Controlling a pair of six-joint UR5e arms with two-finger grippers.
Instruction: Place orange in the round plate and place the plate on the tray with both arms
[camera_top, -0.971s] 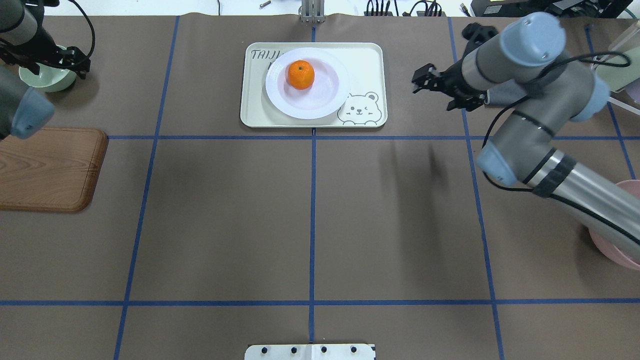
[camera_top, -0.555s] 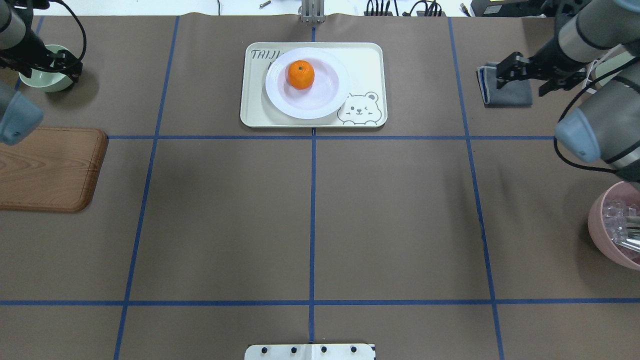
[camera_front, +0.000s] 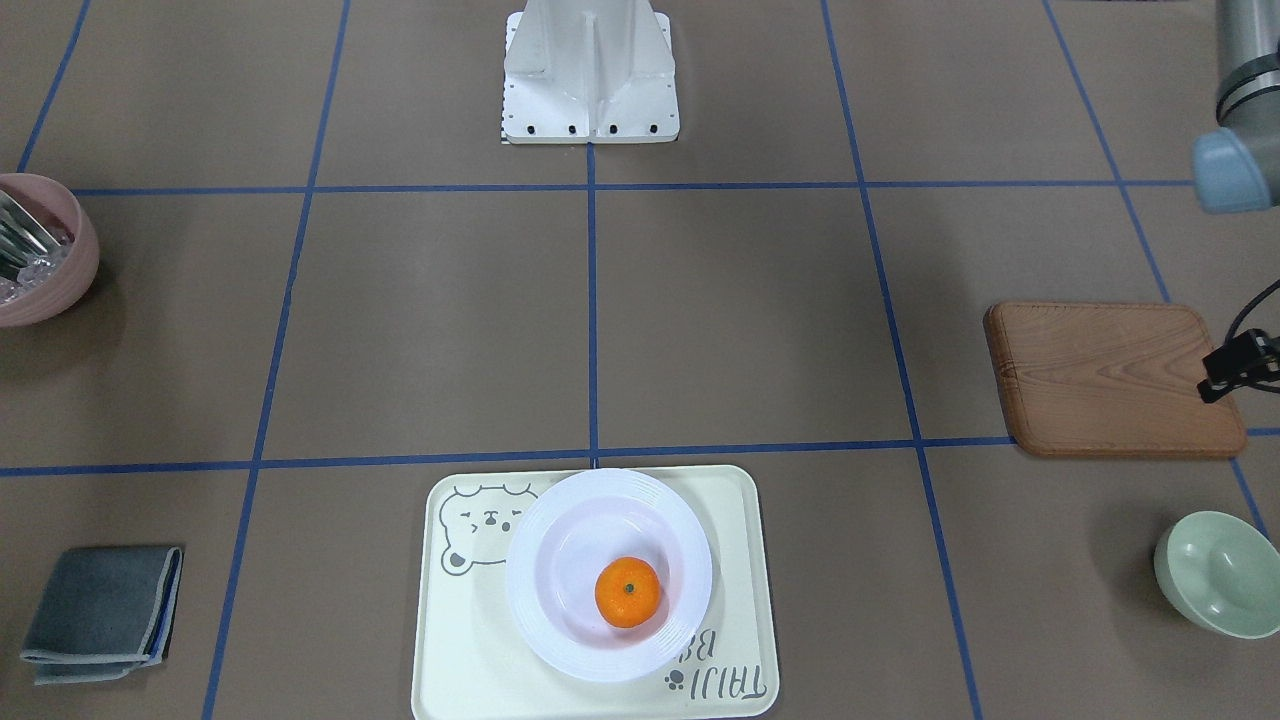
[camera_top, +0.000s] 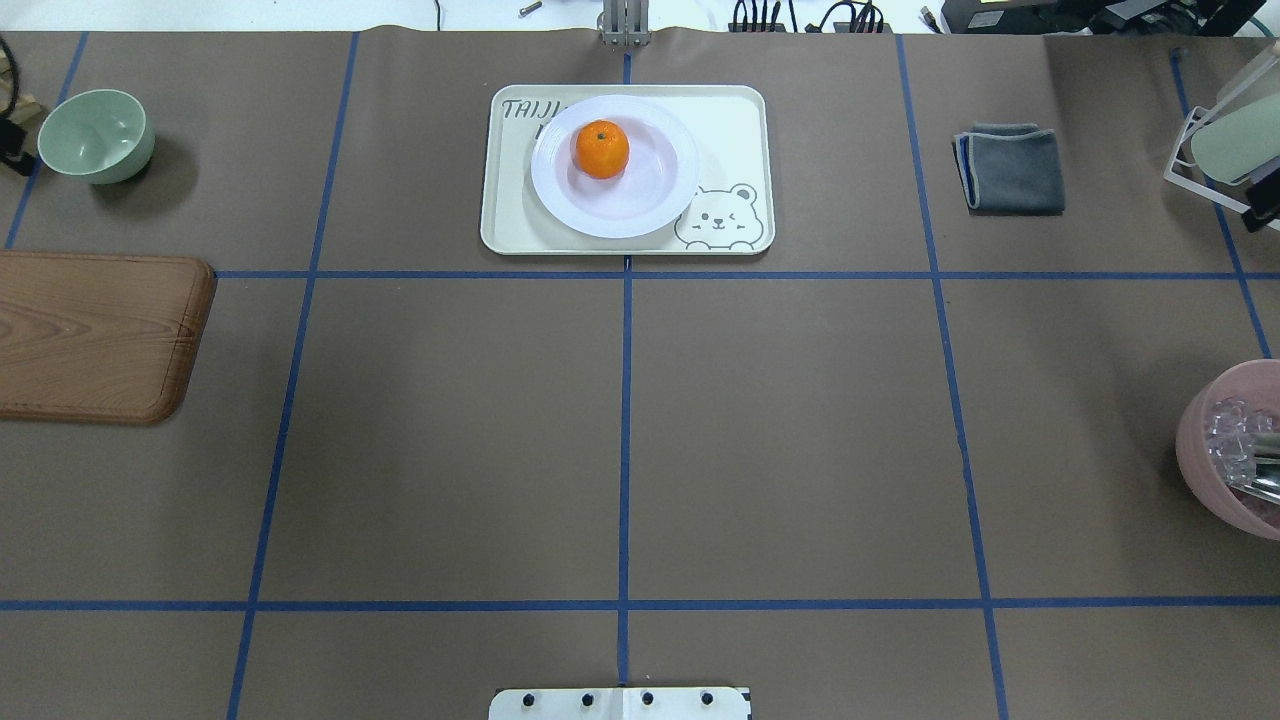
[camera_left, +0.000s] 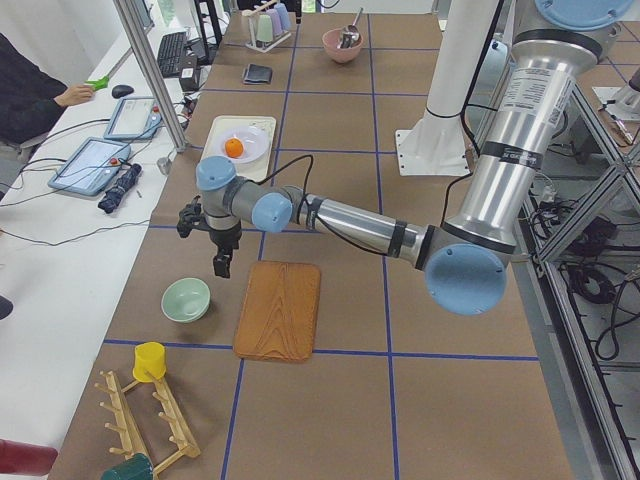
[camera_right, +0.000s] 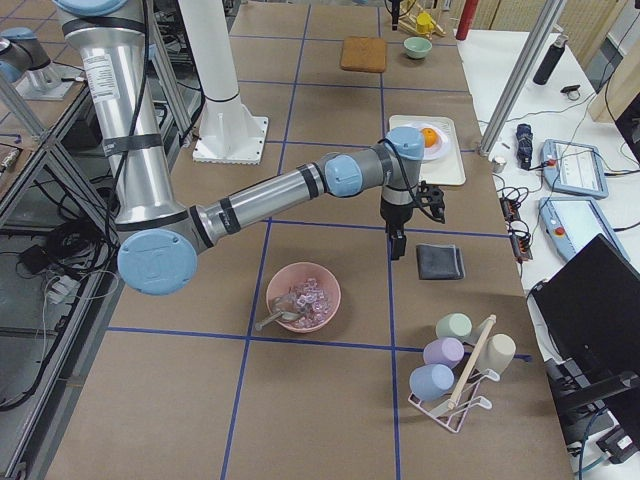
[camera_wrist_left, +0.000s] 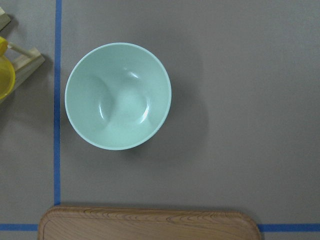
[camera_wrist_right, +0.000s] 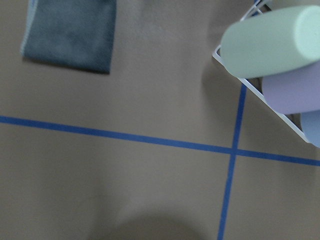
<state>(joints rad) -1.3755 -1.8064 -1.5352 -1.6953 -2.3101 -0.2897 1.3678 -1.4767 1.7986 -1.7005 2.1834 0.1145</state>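
Observation:
The orange (camera_top: 601, 149) lies in the white round plate (camera_top: 560, 205), left of its middle. The plate rests on the cream tray (camera_top: 740, 120) with the bear drawing, at the table's far centre. In the front-facing view the orange (camera_front: 627, 592), plate (camera_front: 540, 630) and tray (camera_front: 450, 650) are near the bottom edge. My left gripper (camera_left: 220, 262) hangs above the table near the green bowl, far from the tray; only a black part of it (camera_front: 1240, 362) shows in the front-facing view. My right gripper (camera_right: 398, 243) hangs beside the grey cloth. Both are open.
A pale green bowl (camera_top: 97, 135) and a wooden board (camera_top: 95, 335) are at the left. A folded grey cloth (camera_top: 1010, 168), a cup rack (camera_top: 1225, 150) and a pink bowl (camera_top: 1235, 450) holding ice are at the right.
Both arms have swung outward, away from the tray, and nearly left the overhead view. The plate, orange and tray have not moved.

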